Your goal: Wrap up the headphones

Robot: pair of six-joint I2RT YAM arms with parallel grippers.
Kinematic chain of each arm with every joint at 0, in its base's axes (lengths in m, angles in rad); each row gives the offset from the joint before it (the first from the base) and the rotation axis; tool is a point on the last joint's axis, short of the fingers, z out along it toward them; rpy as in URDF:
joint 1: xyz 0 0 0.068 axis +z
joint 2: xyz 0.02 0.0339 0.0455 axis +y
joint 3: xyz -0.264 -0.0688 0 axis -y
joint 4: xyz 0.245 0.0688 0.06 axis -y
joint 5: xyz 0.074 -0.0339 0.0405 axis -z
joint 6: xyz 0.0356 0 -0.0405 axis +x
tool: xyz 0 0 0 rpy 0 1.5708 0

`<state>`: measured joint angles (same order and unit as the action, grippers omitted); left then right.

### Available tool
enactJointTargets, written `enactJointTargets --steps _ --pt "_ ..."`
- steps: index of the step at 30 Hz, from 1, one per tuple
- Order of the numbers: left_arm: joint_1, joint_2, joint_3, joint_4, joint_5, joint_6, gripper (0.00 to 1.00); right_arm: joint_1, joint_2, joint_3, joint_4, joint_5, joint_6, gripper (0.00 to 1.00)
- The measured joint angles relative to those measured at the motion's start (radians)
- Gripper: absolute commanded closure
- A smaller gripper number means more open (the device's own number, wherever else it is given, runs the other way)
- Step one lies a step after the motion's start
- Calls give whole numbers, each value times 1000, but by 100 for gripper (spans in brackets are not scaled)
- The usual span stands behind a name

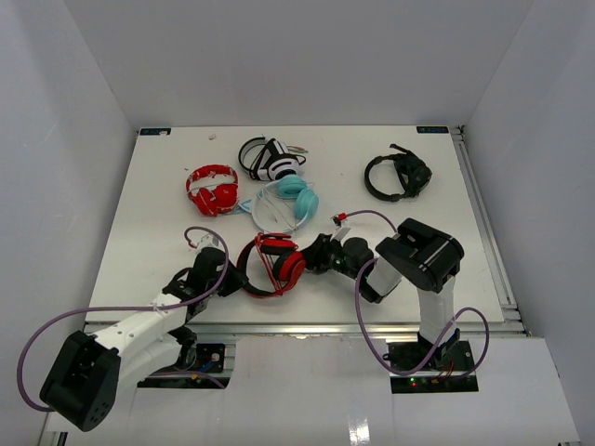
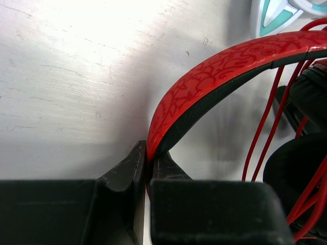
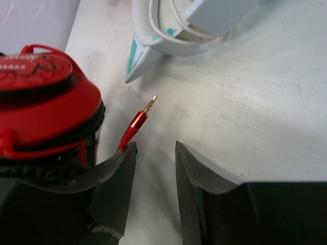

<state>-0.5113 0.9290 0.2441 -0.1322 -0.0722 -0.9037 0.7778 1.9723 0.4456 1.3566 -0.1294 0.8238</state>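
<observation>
The headphones [image 1: 277, 262] lie at the table's front middle, with a red patterned headband [image 2: 214, 76], red-and-black ear cups [image 3: 41, 102] and thin red cable loops [image 2: 265, 127] over the cups. My left gripper [image 2: 148, 155] is shut on the headband's curve, also seen from above [image 1: 232, 279]. My right gripper [image 3: 156, 148] is open and empty just right of the ear cup, also seen from above [image 1: 321, 258]. The cable's red jack plug [image 3: 135, 125] lies on the table by the tip of its left finger.
A white-and-teal headset [image 1: 284, 203] lies just behind the headphones, its band close to the plug [image 3: 163, 46]. A small all-red pair [image 1: 212, 189], a black-and-white pair [image 1: 270, 158] and an all-black headset [image 1: 398, 177] sit farther back.
</observation>
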Motion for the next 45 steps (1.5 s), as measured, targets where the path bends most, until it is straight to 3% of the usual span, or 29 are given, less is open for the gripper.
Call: enactJointTargets --steps 18,31,43,45 --pt "-16 59 51 -25 7 79 100 -30 28 26 14 2 2 53" --pt "-136 146 114 -37 -51 101 100 -231 -165 -197 4 128 -1 45" --pt "-277 312 250 -112 -216 61 59 -239 -380 -363 -27 157 -81 41" --pt "-289 330 266 -118 -236 52 56 -239 -406 -378 -28 165 -95 41"
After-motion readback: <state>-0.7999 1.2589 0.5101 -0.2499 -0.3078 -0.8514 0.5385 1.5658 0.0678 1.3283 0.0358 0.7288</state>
